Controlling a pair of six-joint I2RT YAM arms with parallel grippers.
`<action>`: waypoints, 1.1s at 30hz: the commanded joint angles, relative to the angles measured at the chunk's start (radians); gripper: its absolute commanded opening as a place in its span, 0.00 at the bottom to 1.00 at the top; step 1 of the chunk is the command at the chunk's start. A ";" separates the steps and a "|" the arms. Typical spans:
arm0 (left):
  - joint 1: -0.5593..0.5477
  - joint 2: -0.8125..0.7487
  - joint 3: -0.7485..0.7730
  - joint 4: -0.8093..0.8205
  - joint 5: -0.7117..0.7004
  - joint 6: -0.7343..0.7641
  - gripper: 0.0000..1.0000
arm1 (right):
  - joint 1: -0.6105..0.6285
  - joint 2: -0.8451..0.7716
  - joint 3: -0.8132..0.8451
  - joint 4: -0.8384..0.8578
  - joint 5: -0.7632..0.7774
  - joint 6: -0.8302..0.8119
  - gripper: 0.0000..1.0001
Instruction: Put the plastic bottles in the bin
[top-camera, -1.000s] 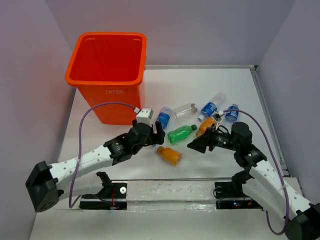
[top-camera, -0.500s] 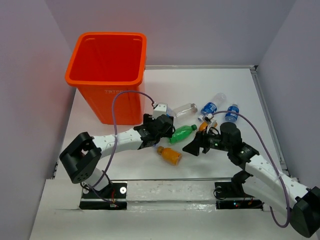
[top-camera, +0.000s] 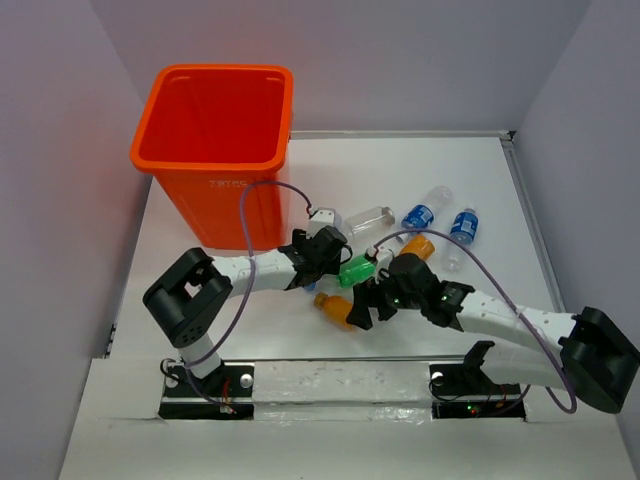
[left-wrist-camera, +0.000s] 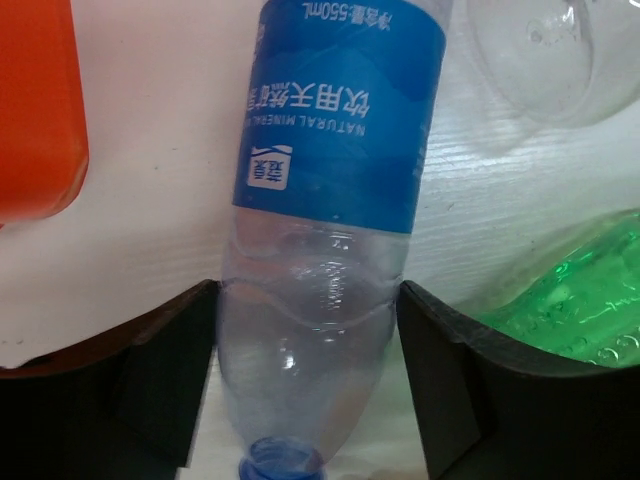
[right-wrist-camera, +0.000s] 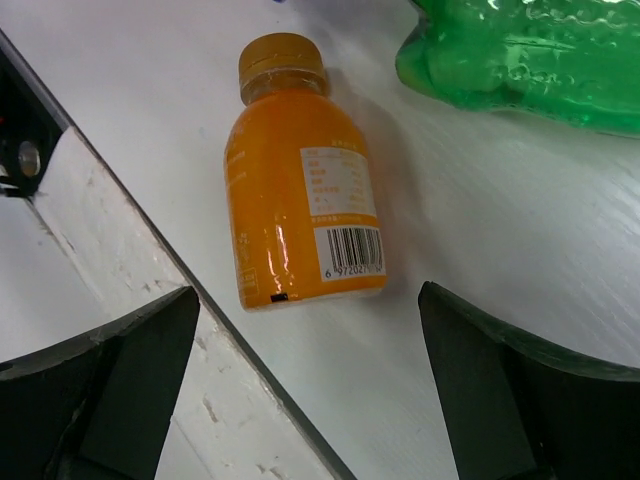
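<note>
The orange bin (top-camera: 215, 150) stands at the back left. My left gripper (top-camera: 325, 250) is closing on a clear blue-labelled bottle (left-wrist-camera: 335, 150) that lies on the table, its blue cap towards the wrist; both fingers touch its sides. My right gripper (top-camera: 365, 305) is open and empty, and hovers just right of an orange bottle (top-camera: 340, 312) near the front edge. In the right wrist view that orange bottle (right-wrist-camera: 300, 215) lies ahead of the jaws, not between them. A green bottle (top-camera: 358, 270) lies between the two grippers.
A plain clear bottle (top-camera: 370, 217), a second orange bottle (top-camera: 420, 245) and two more blue-labelled bottles (top-camera: 420, 213) (top-camera: 462, 225) lie right of centre. The raised front strip (right-wrist-camera: 130, 300) runs close to the orange bottle. The bin's wall (left-wrist-camera: 35, 110) is just left of the left gripper.
My left gripper moved down onto the blue-labelled bottle, then stayed. My right gripper moved left and nearer, and down towards the front orange bottle.
</note>
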 joint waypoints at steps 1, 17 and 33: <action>0.013 -0.003 -0.015 0.069 0.012 -0.004 0.73 | 0.083 0.085 0.088 0.034 0.166 -0.039 0.97; 0.011 -0.334 -0.216 0.054 0.064 -0.074 0.27 | 0.156 0.134 0.073 0.097 0.237 -0.017 0.52; -0.046 -0.750 0.130 -0.031 0.423 0.063 0.24 | 0.156 -0.249 0.048 -0.107 0.187 0.038 0.37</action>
